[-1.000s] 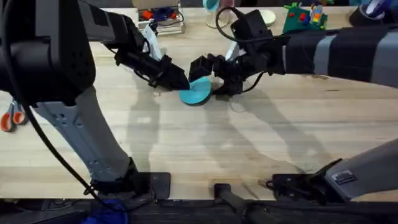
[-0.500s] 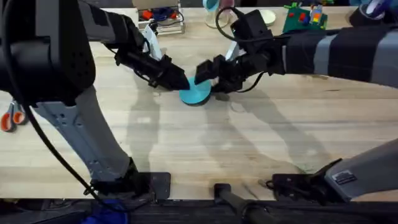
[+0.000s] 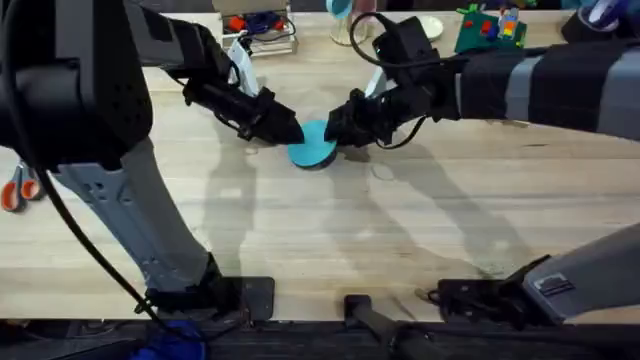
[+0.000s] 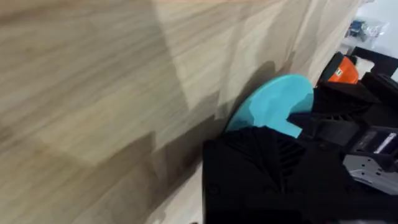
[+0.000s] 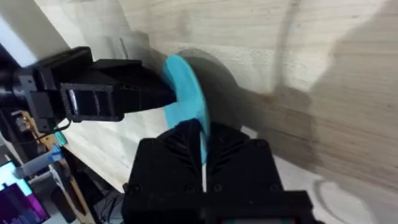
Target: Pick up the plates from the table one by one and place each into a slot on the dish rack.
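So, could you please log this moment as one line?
stage: handover | cyan plate: on edge over table | left hand: gripping rim | right hand: closed on opposite rim

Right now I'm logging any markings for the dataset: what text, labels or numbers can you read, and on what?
None can be read.
The white label on the right arm's base is too blurred to read.
The pale label on the right claw is also illegible.
The cyan plate bears no print.

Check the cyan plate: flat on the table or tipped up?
Tipped up: the cyan plate stands on edge, clamped between the right hand and left hand.
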Available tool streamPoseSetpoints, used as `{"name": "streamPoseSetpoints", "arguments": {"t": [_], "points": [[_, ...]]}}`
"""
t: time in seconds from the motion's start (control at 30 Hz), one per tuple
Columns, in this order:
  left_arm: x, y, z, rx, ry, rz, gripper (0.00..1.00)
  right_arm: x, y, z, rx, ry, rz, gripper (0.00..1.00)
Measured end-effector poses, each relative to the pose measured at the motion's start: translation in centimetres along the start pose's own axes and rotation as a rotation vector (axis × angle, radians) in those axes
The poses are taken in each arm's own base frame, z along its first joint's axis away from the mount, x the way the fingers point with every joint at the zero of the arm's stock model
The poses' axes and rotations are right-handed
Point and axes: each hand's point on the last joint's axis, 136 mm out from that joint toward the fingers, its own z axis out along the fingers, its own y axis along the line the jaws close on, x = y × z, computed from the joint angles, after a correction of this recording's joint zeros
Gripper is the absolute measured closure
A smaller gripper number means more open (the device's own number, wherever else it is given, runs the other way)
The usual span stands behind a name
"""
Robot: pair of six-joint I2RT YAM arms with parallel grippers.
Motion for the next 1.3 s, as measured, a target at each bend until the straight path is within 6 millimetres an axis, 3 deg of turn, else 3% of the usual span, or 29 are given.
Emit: {"name": "streamPoseSetpoints", "arguments": {"t": [0.33, 0.47, 0.5, 0.53, 0.7, 1.07, 1.1, 1.3], "points": [[0.5, -0.1, -0.4, -0.030, 0.033, 0.002, 0.959, 0.1, 0.2, -0.1, -0.011, 0.007, -0.043, 0.971], [0.8, 0.3, -1.1, -0.105, 0.071, 0.014, 0.960, 0.2, 0.4, -1.3, -0.010, 0.003, -0.080, 0.971], [0.8, 0.4, -1.4, -0.128, 0.077, 0.018, 0.960, 0.2, 0.2, -1.8, -0.002, 0.001, -0.083, 0.971], [0.4, 0.4, -3.2, -0.236, 0.078, 0.050, 0.960, -0.3, -1.5, -5.1, 0.065, -0.038, -0.099, 0.971], [0.7, -1.6, -6.4, -0.349, 0.015, 0.131, 0.960, -0.7, -2.3, -8.4, 0.121, -0.096, -0.146, 0.971], [3.7, -7.1, -12.5, -0.509, -0.147, 0.258, 0.960, 0.1, -2.9, -16.6, 0.301, -0.168, -0.271, 0.971], [4.8, -8.7, -14.1, -0.543, -0.208, 0.292, 0.960, 0.4, -3.0, -18.6, 0.358, -0.176, -0.305, 0.971], [7.6, -11.1, -16.8, -0.618, -0.323, 0.318, 0.960, -0.2, -2.0, -20.9, 0.401, -0.209, -0.389, 0.971]]}}
